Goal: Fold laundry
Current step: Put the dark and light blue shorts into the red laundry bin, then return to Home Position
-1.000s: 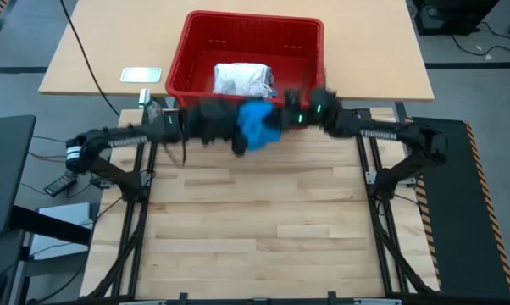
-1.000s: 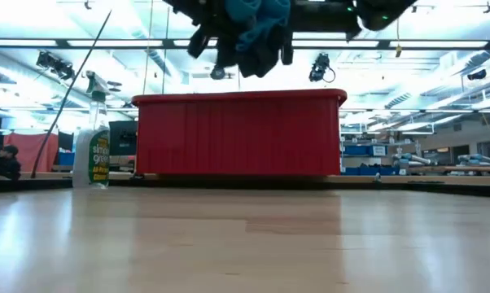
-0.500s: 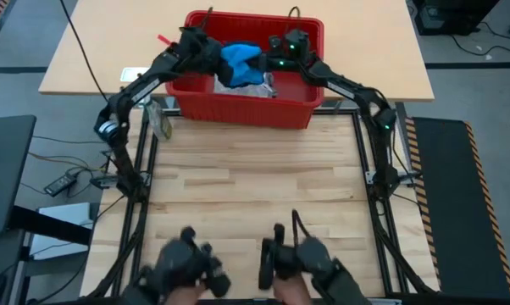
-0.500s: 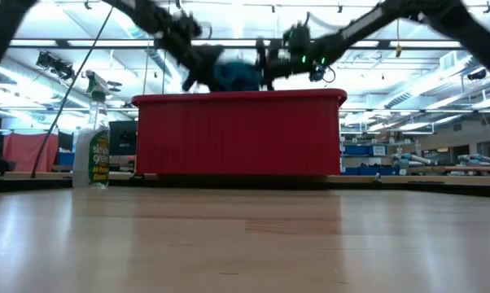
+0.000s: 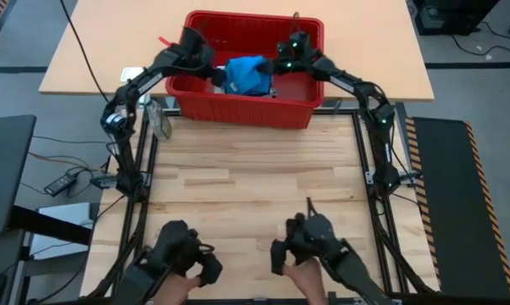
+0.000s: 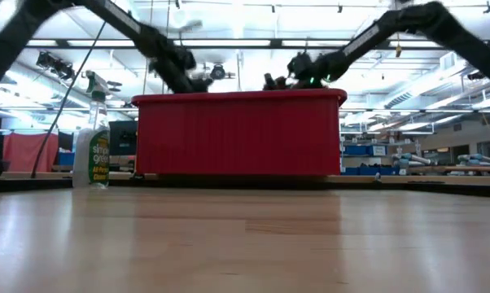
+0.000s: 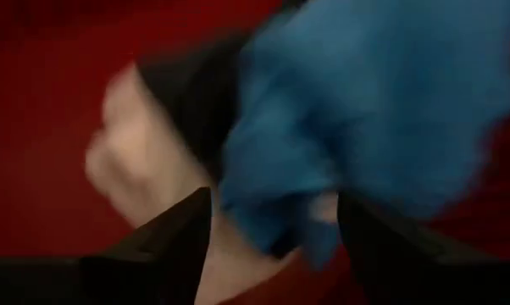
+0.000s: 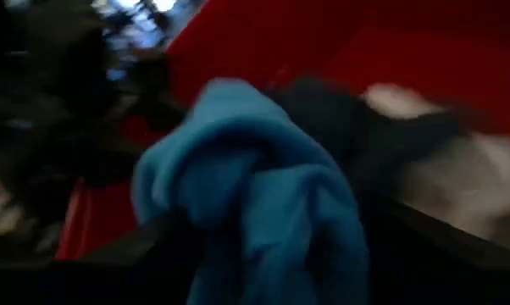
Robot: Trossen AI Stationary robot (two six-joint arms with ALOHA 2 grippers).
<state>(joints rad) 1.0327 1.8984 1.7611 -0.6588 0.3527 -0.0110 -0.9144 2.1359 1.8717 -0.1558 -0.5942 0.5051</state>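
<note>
The bright blue garment (image 5: 245, 74) lies bunched inside the red basket (image 5: 238, 114), on top of white cloth (image 7: 136, 161) and dark navy cloth (image 7: 196, 93). My left gripper (image 5: 214, 74) reaches into the basket from the left, its two fingers either side of the blue bunch (image 7: 280, 212). My right gripper (image 5: 276, 69) reaches in from the right, close against the same garment (image 8: 255, 195). In the low view the basket wall (image 6: 237, 134) hides the cloth, while parts of both grippers show above it. My left gripper has a thick bunch of the bright blue garment (image 7: 276, 224) between its two fingers (image 7: 183, 233), several layers. It comes slanting down from the table's left. The garment rests on the white cloth in the basket.
A spray bottle (image 6: 92, 150) stands left of the basket, at the near edge of the far table (image 5: 160, 123). At the near edge of the wooden table a person's hands hold two dark hand controllers (image 5: 183, 258) (image 5: 310, 241).
Both grippers have carried the blue garment from above the table's far edge toward the far side and down into the basket. It has dropped below the basket rim in the low view. The person's hands and controllers have come into view at the near edge.
</note>
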